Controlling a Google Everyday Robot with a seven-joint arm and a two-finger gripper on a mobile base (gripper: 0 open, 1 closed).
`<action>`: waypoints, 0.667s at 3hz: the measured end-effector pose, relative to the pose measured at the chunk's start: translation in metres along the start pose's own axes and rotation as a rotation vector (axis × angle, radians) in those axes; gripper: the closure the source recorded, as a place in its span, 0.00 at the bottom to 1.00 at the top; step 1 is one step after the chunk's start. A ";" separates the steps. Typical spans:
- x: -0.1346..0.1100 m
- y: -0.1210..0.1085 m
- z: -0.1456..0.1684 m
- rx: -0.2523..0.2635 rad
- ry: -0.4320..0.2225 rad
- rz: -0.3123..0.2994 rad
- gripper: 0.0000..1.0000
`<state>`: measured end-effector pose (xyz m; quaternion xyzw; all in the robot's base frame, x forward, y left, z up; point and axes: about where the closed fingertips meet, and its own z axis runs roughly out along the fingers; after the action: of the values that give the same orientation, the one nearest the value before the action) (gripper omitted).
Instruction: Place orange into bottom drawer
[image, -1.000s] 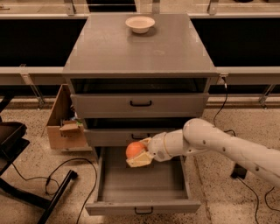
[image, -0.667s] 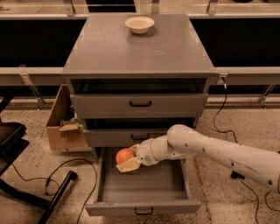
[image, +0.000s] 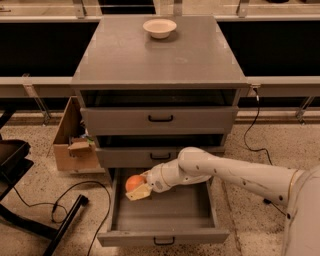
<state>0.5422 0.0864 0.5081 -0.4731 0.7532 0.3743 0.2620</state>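
The bottom drawer (image: 165, 235) of the grey cabinet is pulled out, showing its plain grey inside. My white arm reaches in from the right. My gripper (image: 137, 188) is shut on the orange (image: 134, 182) and holds it over the back left corner of the drawer. I cannot tell whether the orange touches the drawer floor. One pale finger (image: 138, 193) shows under the orange.
A cream bowl (image: 159, 27) stands on the cabinet top (image: 160, 60). The two upper drawers (image: 160, 120) are nearly shut. An open cardboard box (image: 72, 145) stands left of the cabinet. Black cables (image: 75, 200) and a black chair base (image: 20, 200) lie on the floor at left.
My gripper has carried the orange leftward and down, from above the drawer's middle to above its back left corner.
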 end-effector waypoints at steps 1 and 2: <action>0.024 -0.024 0.012 0.033 0.025 0.050 1.00; 0.095 -0.086 0.018 0.094 0.073 0.146 1.00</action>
<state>0.5819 0.0285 0.3991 -0.4174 0.8116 0.3390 0.2284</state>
